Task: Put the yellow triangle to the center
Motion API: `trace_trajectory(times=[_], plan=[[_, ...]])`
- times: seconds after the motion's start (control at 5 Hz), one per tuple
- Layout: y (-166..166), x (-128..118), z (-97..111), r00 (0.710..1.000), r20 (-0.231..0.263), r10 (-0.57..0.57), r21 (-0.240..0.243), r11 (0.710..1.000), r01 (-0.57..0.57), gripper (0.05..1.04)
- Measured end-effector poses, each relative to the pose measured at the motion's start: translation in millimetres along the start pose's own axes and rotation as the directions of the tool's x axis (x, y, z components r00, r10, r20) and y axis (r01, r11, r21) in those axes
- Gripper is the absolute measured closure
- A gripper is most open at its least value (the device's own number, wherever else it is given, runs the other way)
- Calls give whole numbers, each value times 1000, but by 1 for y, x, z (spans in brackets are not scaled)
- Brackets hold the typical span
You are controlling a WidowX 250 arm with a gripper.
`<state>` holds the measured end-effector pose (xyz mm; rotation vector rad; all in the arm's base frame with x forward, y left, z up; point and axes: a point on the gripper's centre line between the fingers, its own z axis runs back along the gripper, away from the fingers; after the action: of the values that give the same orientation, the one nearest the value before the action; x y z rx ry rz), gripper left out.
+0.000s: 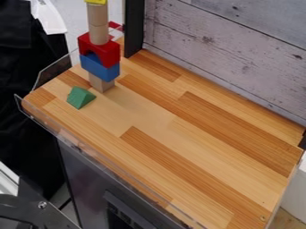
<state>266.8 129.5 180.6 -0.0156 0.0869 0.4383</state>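
A yellow piece (pixel 96 1) is cut off by the top edge of the camera view, so I cannot tell its full shape. It sits on top of a tall block tower near the table's far left corner. Beneath it stands a plain wooden cylindrical column (pixel 98 24), resting on a red arch block (pixel 106 53). Under the red one come a blue block (pixel 100 68) and, at the base, a small wooden block (pixel 101 83).
A green triangular block (pixel 81 98) lies in front of the tower, to its left. The wooden table (pixel 179 129) has a clear raised guard along its left and front edges. Behind it are a grey plank wall (pixel 227 49) and a black post (pixel 133 27).
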Motion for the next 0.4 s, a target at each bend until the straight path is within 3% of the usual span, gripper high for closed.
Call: trace_trajectory(times=[0.4], plan=[[7, 7, 0, 1000, -5, 11, -33, 999, -12, 83]])
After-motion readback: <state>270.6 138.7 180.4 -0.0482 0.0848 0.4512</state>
